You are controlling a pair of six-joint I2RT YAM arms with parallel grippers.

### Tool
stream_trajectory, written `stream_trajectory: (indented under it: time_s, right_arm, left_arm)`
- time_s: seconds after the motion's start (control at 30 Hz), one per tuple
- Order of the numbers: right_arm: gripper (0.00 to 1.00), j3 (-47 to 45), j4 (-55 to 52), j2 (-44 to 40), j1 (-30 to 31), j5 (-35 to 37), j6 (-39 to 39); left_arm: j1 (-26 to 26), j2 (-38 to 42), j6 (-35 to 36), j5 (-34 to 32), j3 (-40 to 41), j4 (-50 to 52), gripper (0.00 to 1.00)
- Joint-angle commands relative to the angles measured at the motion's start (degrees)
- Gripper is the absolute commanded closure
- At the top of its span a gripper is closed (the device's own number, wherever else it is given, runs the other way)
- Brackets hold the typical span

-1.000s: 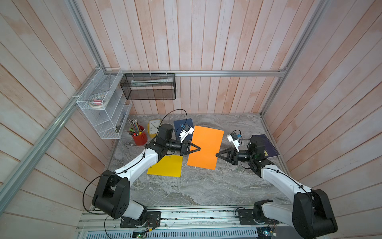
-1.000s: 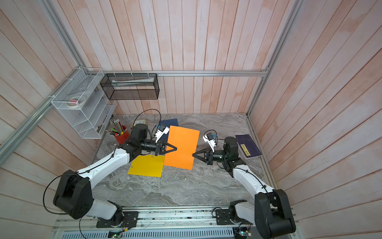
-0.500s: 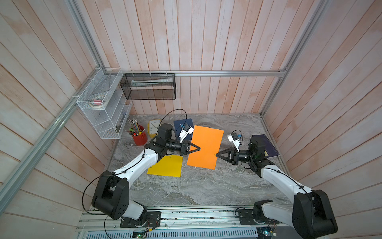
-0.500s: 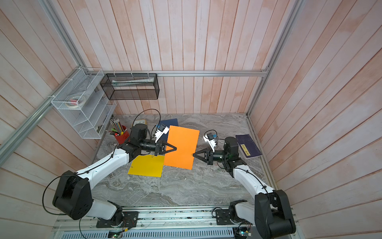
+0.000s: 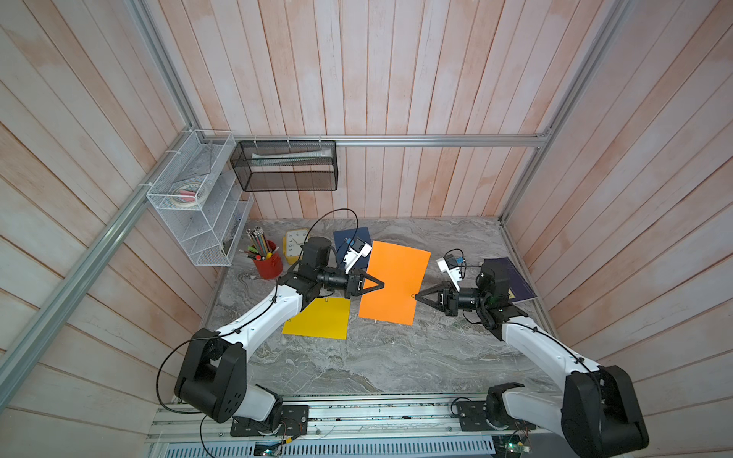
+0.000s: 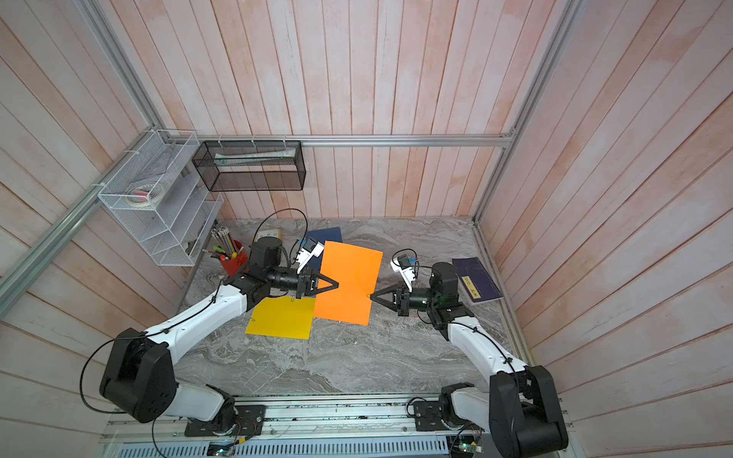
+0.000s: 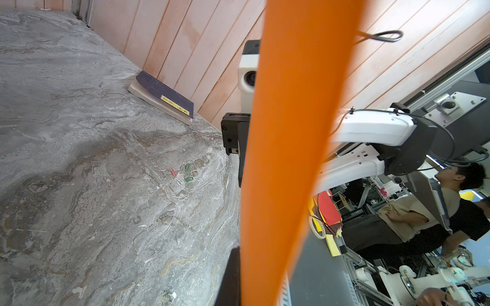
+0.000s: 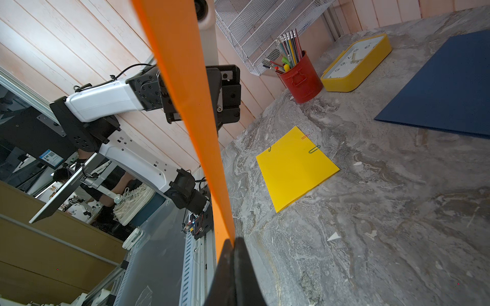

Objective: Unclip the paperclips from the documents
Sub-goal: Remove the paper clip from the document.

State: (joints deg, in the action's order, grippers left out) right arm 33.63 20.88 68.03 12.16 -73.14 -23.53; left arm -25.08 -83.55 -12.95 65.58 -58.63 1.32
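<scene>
A grey marbled tabletop (image 5: 396,357) forms the floor of a wood-panelled booth. The orange sheet (image 5: 396,277) is held up off it between the two arms, and everything else is placed from that sheet. The left gripper (image 5: 381,284) is closed on the sheet's edge on its own arm's side. The right gripper (image 5: 417,296) is closed on the opposite edge, its fingertips pressed together on the paper in the right wrist view. A wire paperclip (image 7: 387,35) sticks out from that same edge, just beside the right fingertips; whether they pinch it as well cannot be told. The yellow sheet (image 5: 317,323) lies flat just beside the orange sheet, on the left arm's side, with a red clip (image 8: 305,136) and a green clip (image 8: 314,149) on one edge. The dark blue sheet (image 8: 437,84) lies flat behind the orange sheet, partly hidden in both top views. Loose paperclips (image 7: 185,174) lie on the table on the right arm's side of the orange sheet, and the purple book (image 5: 511,277) lies farther out that way.
</scene>
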Motion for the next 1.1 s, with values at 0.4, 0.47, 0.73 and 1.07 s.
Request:
stream_trajectory:
  time_s: [0.4, 0.47, 0.73, 1.07]
  right_arm:
    - [0.94, -0.43, -2.15, -1.19, -0.9, 0.57, 1.71]
    - [0.94, -0.41, -2.28, -1.14, -0.92, 0.68, 1.77]
    - [0.92, -0.31, -3.12, -1.19, -1.09, 0.85, 2.23]
    - [0.92, -0.2, -3.84, -1.45, -1.27, 1.27, 2.65]
  left_arm:
    - [0.94, 2.02, 1.9, -0.73, 0.56, 1.11, 1.0]
    - [1.04, 2.0, 2.04, -0.72, 0.51, 1.14, 1.0]
    - [1.17, 2.12, 2.0, -0.72, 0.36, 1.23, 1.0]
    - [1.44, 2.29, 2.16, -0.74, 0.25, 1.4, 1.0]
